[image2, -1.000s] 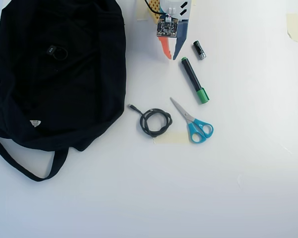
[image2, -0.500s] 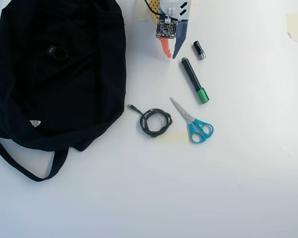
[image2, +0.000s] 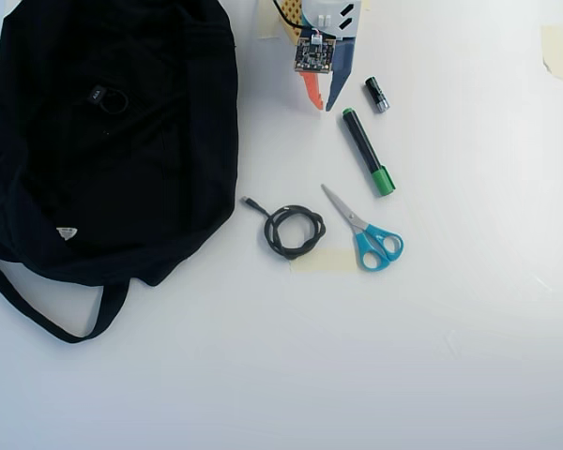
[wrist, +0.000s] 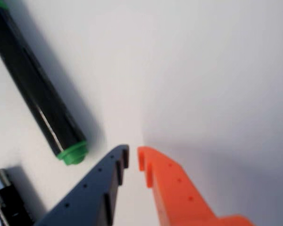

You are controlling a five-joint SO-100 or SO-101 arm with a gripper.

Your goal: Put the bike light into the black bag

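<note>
The black bag [image2: 159,178] lies spread over the left part of the table in the overhead view, its strap looping out at the bottom left. The bike light [image2: 106,97], a small black block with a loop strap, rests on the bag's fabric near its upper middle. My gripper [image2: 324,106] hangs at the top centre, well right of the bag. Its orange and blue fingers are drawn together to a thin slit with nothing between them. The wrist view shows the same gripper [wrist: 133,153] over bare white table.
Just right of the gripper lie a small black battery [image2: 376,95] and a black marker with a green cap [image2: 367,150]. A coiled black cable [image2: 294,231] and blue-handled scissors [image2: 368,232] lie in the middle. Tape [image2: 554,49] sticks at the top right.
The gripper has hardly moved in the overhead view. Nothing on the table has moved.
</note>
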